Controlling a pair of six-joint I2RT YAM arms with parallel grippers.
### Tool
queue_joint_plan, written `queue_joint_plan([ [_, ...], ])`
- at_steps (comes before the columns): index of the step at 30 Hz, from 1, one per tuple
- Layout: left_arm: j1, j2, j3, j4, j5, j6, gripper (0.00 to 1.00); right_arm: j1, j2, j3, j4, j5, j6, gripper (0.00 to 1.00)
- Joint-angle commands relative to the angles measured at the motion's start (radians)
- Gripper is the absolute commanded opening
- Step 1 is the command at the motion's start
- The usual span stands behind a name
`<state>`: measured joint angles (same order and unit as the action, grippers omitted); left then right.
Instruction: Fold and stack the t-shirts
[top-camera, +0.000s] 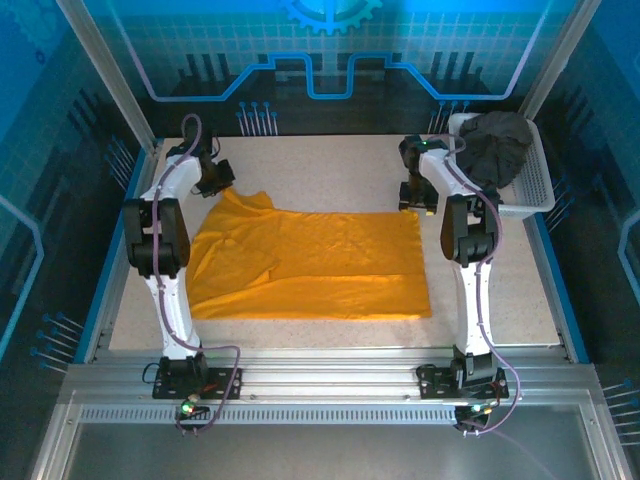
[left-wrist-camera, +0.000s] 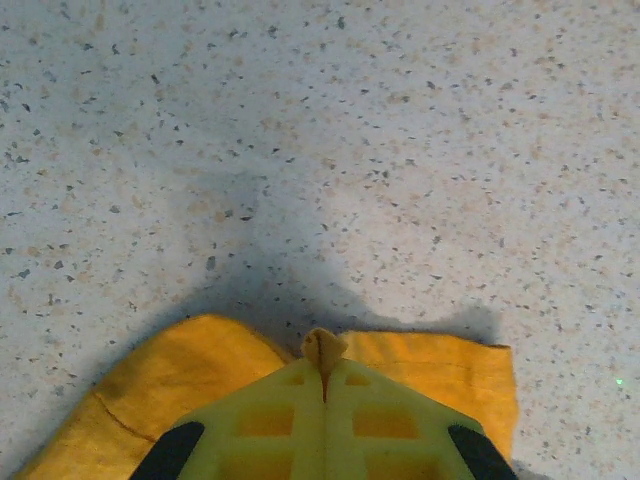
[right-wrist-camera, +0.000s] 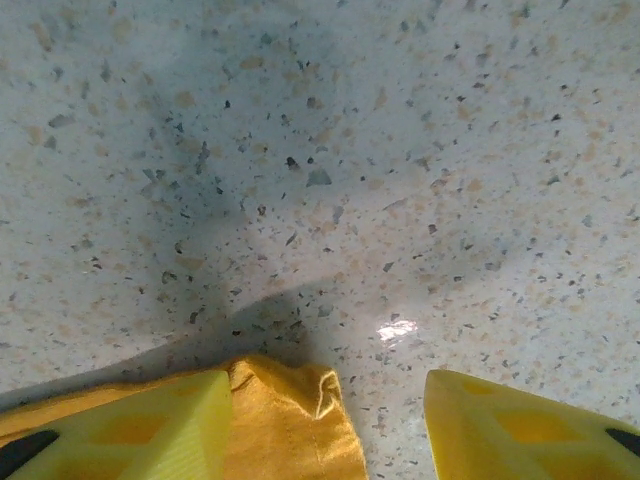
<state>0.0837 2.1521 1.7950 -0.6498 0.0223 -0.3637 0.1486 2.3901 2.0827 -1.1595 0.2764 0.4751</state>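
Orange-yellow and soft, the bright t-shirt (top-camera: 310, 265) lies spread across the middle of the speckled table (top-camera: 500, 290). It is mostly flat, with low wrinkles and a crease line running across its near part. Its far-left corner is drawn into a peak at my left tool (top-camera: 215, 180). On the left wrist camera that tool (left-wrist-camera: 324, 365) is pressed together on the cloth, and a small nub of fabric pokes up between the tips. My right tool (top-camera: 412, 195) sits at the shirt's far-right corner. On its wrist camera the jaws stand apart (right-wrist-camera: 328, 390), the crumpled hemmed corner lies just beside one finger (right-wrist-camera: 150, 420), and the other is over bare table. The charcoal t-shirt (top-camera: 497, 143) is heaped in the white mesh basket (top-camera: 540, 190) at the far right.
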Motion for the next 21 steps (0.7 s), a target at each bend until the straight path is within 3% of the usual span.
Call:
queue_joint_plan([
  [1,-0.008,-0.062,-0.018,-0.014,0.013,-0.012,0.00,-0.009,0.042,0.033,-0.021,-0.028,-0.025,0.52],
  [11,-0.010,-0.095,-0.039,-0.020,0.016,-0.022,0.00,-0.028,0.064,0.035,-0.001,-0.072,-0.046,0.29],
  [17,-0.010,-0.125,-0.055,-0.028,0.023,-0.034,0.00,-0.027,0.010,-0.008,0.062,-0.062,-0.086,0.02],
  [21,-0.013,-0.174,-0.099,-0.034,0.035,-0.061,0.00,-0.017,-0.121,-0.136,0.196,-0.060,-0.140,0.00],
])
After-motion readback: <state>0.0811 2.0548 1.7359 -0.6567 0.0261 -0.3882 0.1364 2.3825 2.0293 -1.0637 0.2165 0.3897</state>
